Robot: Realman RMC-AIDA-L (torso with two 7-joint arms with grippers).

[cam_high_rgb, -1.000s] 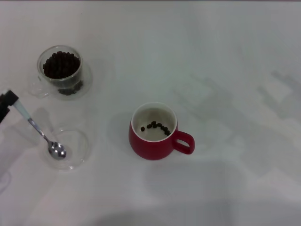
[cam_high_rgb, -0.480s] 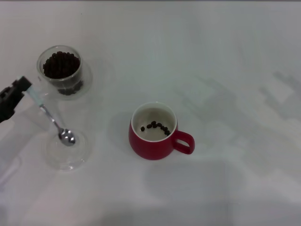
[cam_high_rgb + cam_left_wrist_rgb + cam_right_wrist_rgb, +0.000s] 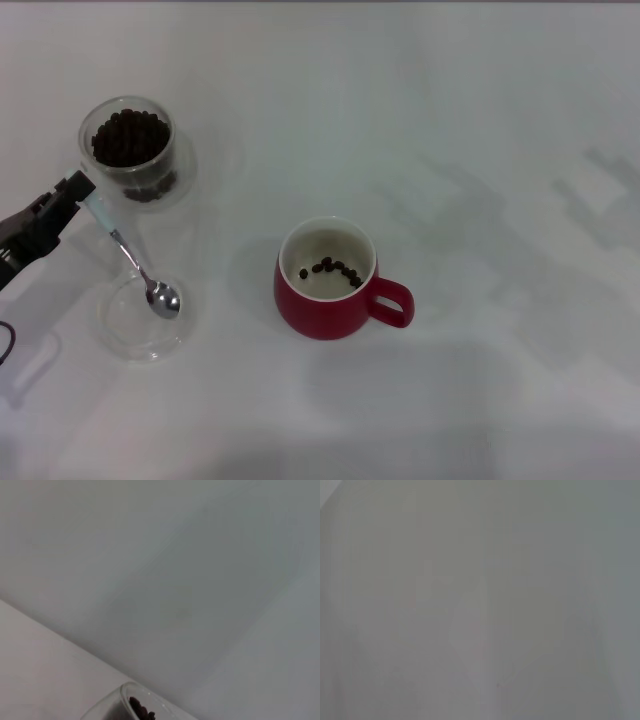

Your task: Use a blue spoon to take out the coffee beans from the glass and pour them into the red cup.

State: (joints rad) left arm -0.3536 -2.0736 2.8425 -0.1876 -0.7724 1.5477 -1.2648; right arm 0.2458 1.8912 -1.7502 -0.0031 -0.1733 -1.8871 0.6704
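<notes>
My left gripper (image 3: 72,196) is at the left edge of the head view, shut on the pale blue handle of the blue spoon (image 3: 135,262). The spoon's metal bowl hangs empty above a flat clear glass dish (image 3: 128,335). The glass (image 3: 130,150) with the coffee beans (image 3: 128,136) stands just behind the gripper; its rim also shows in the left wrist view (image 3: 117,704). The red cup (image 3: 330,285) stands at the middle of the table with several beans (image 3: 332,270) inside, its handle to the right. My right gripper is out of view.
The white table (image 3: 480,150) stretches to the right and behind the cup. The right wrist view shows only a plain pale surface.
My left gripper has moved right and toward the glass, carrying the spoon across above the flat dish; the spoon's bowl now hangs over the dish's right part.
</notes>
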